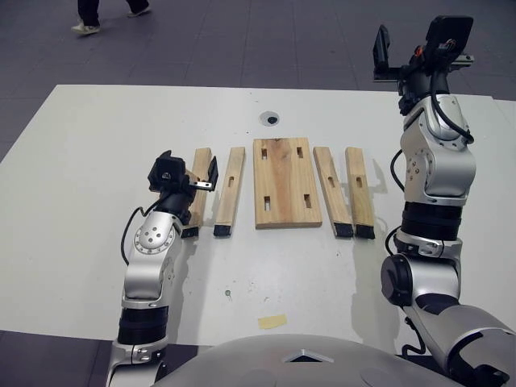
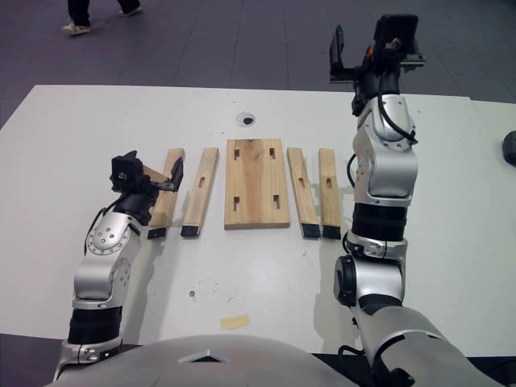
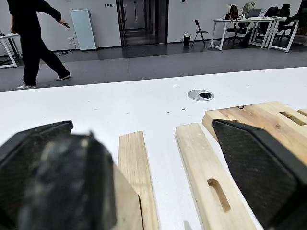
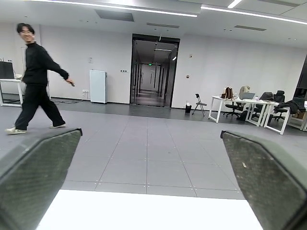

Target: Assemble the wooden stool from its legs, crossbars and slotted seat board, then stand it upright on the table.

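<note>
The slotted seat board (image 1: 286, 181) is laid flat at the middle of the white table (image 1: 97, 161), its four slots facing up. Two legs are set at its 9 o'clock, the outer left leg (image 1: 201, 157) and the inner left leg (image 1: 230, 189). Two more are set at its 3 o'clock, the inner right leg (image 1: 331, 189) and the outer right leg (image 1: 359, 189). All four are laid parallel to the board, each with a slot and a black tip at its 6 o'clock end.

The left gripper (image 1: 201, 176) is held low over the outer left leg, with its fingers spread wide. In the left wrist view both left legs are seen between the two pads, and nothing is pinched.

The right gripper (image 4: 151, 136) is raised high at the board's 2 o'clock, well apart from the wood. Its fingers are spread and nothing is held.

A round cable port (image 1: 271, 119) is seen at the board's 12 o'clock, and a scrap of tape (image 1: 272, 321) at its 6 o'clock.
</note>
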Robot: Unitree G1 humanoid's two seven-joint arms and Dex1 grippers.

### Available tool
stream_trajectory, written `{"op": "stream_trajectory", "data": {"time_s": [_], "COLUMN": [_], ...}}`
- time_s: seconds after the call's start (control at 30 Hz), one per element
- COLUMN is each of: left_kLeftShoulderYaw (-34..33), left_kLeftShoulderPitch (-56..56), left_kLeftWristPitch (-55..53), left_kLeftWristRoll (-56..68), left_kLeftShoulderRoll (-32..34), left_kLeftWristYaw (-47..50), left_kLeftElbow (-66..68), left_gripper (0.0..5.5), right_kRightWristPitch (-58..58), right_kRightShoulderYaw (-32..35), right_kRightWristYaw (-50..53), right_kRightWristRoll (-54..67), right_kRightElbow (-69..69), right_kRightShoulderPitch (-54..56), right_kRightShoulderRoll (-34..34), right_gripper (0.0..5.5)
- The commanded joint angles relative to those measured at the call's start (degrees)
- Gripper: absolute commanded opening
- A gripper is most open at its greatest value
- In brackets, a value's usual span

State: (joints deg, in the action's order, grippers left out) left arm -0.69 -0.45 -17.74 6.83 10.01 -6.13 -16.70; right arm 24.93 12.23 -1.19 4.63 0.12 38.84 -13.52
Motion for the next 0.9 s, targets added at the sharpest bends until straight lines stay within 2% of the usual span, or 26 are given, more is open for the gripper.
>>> {"op": "stream_trajectory", "data": {"time_s": [0.03, 0.47, 0.9], "left_kLeftShoulderYaw": [-0.67, -3.27, -2.61], "left_kLeftShoulderPitch": [-1.03, -6.77, -8.93], "left_kLeftWristPitch": [-0.53, 0.32, 1.44], "left_kLeftWristRoll": [-0.88, -1.19, -2.2], "left_kLeftShoulderRoll": [0.78, 3.49, 2.46], "left_kLeftWristYaw": [-0.3, -2.04, -1.65], "left_kLeftElbow": [1.63, 6.62, 9.97], "left_gripper": [5.39, 5.39, 5.39], "right_kRightWristPitch": [-0.25, -0.56, -0.34], "right_kRightShoulderYaw": [-0.09, -0.6, -0.96], "right_kRightWristYaw": [0.32, 0.39, 0.36], "right_kRightWristRoll": [0.32, 0.48, 0.51], "right_kRightElbow": [0.41, 0.18, 0.34], "right_kRightShoulderPitch": [0.31, 0.02, 0.09], "right_kRightShoulderRoll": [0.03, 0.68, 0.77], "right_gripper": [5.4, 5.4, 5.4]}}
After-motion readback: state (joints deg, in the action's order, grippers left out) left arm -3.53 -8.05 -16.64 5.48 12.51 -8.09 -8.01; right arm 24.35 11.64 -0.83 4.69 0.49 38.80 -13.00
